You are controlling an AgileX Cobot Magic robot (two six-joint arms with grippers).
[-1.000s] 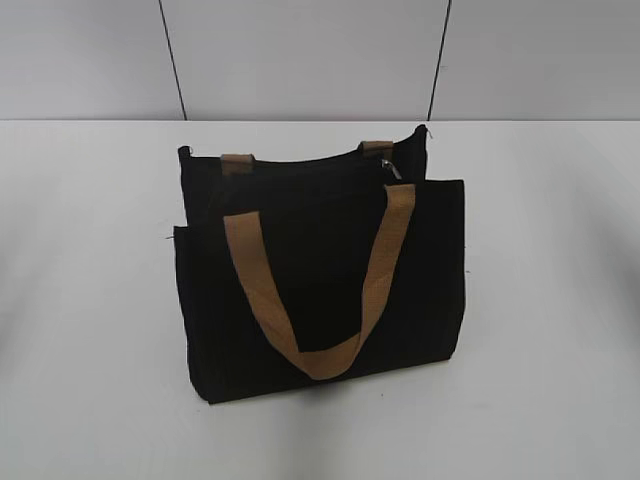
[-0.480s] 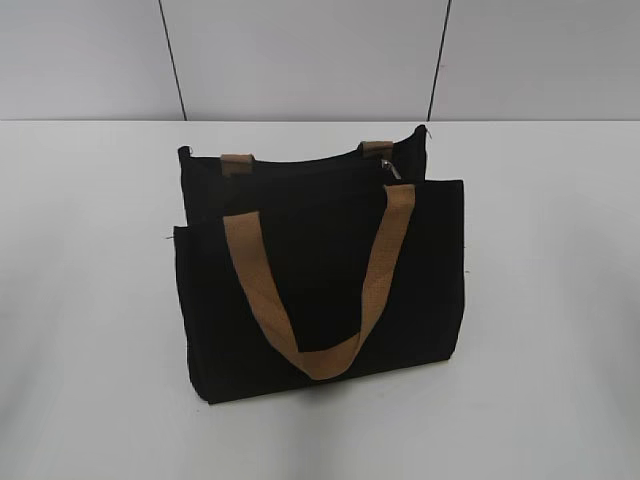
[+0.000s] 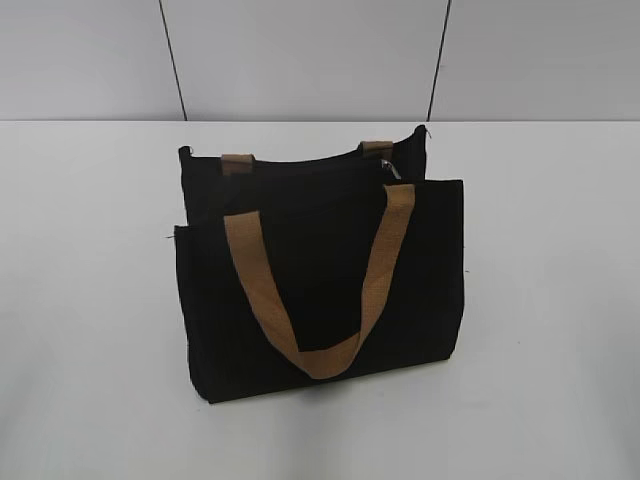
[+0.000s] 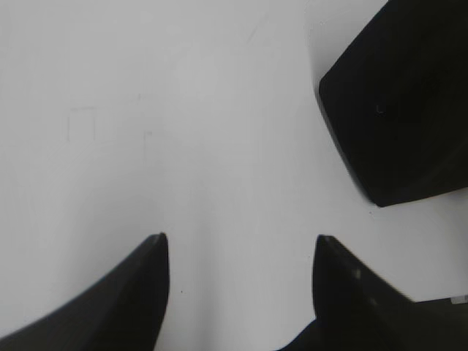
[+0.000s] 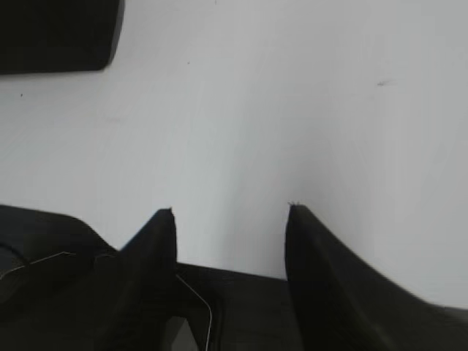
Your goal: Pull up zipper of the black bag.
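White table (image 3: 560,300); zipper (image 3: 391,168) exterior-only.

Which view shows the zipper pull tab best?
The exterior view: the silvery pull tab shows at the black bag's top right. Both wrist views show only white table and dark shapes, no tab.

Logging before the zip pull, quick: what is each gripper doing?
Left gripper: open, holding nothing, over bare table.
Right gripper: open, holding nothing.
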